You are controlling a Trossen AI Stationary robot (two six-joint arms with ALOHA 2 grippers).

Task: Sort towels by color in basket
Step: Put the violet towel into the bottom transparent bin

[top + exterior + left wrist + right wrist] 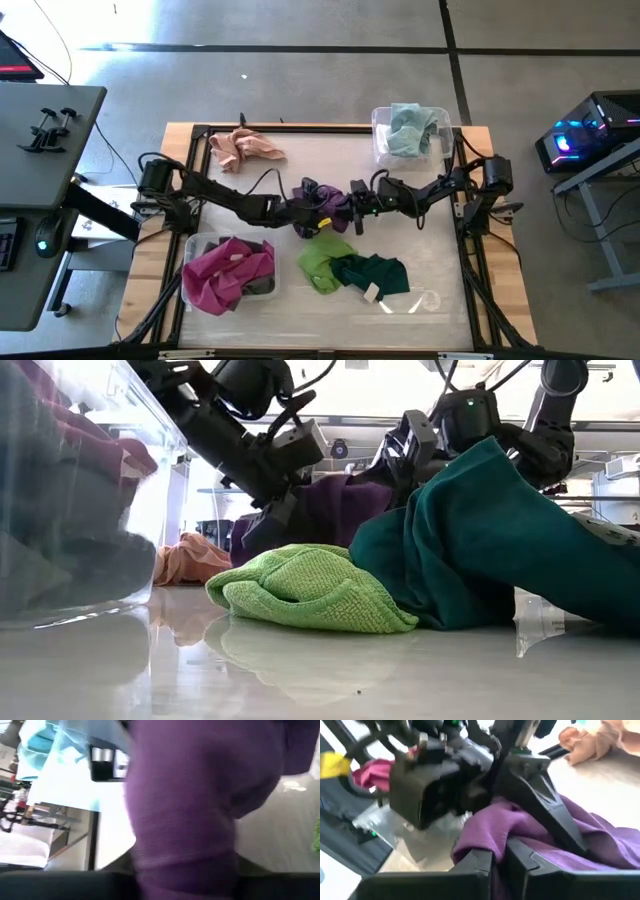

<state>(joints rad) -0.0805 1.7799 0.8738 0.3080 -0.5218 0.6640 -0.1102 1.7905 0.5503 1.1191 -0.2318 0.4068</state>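
- The purple towel [325,199] is held above mid-table between the left gripper [312,212] and the right gripper [358,197].
- In the right wrist view, the right gripper's fingers [520,857] are seen nearly closed, pinching purple cloth; this is hidden from above.
- How far the left gripper is open cannot be told.
- Pale teal towels [410,128] are held in the far bin [381,122]; magenta towels [228,272] in the near bin [190,290].

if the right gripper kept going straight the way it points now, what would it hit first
Probably the left gripper: the right gripper, shut on the purple towel, points at it across the cloth at close range. Depth is unclear.
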